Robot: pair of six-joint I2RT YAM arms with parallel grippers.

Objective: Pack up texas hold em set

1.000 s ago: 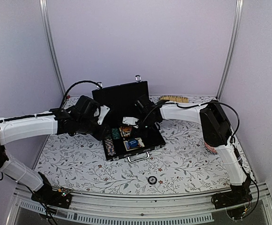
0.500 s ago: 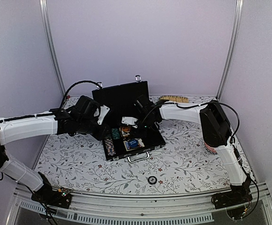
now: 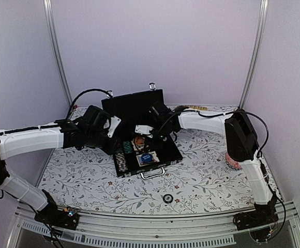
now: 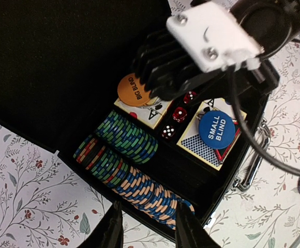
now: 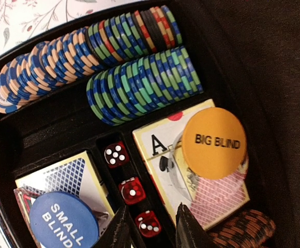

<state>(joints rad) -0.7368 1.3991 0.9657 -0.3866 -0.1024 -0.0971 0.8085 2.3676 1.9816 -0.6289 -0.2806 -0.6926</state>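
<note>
We see the black briefcase (image 3: 133,107) lying open at the middle of the floral tabletop (image 3: 212,175), its lid standing up at the back. In the right wrist frame, chip rows (image 5: 88,51) fill the upper left. Below them, three red dice (image 5: 132,190) sit in a narrow slot between two card decks (image 5: 155,147). The orange disc (image 5: 213,142) lies on the right deck and the blue disc (image 5: 62,222) on the left one. The right claw (image 5: 152,219) hovers over the dice, fingers parted, holding nothing. The left claw (image 4: 147,219) hangs above the chip-side edge of the case, likewise parted and empty. A dark round disc (image 3: 167,198) lies on the tabletop at lower middle, well apart from the briefcase.
</note>
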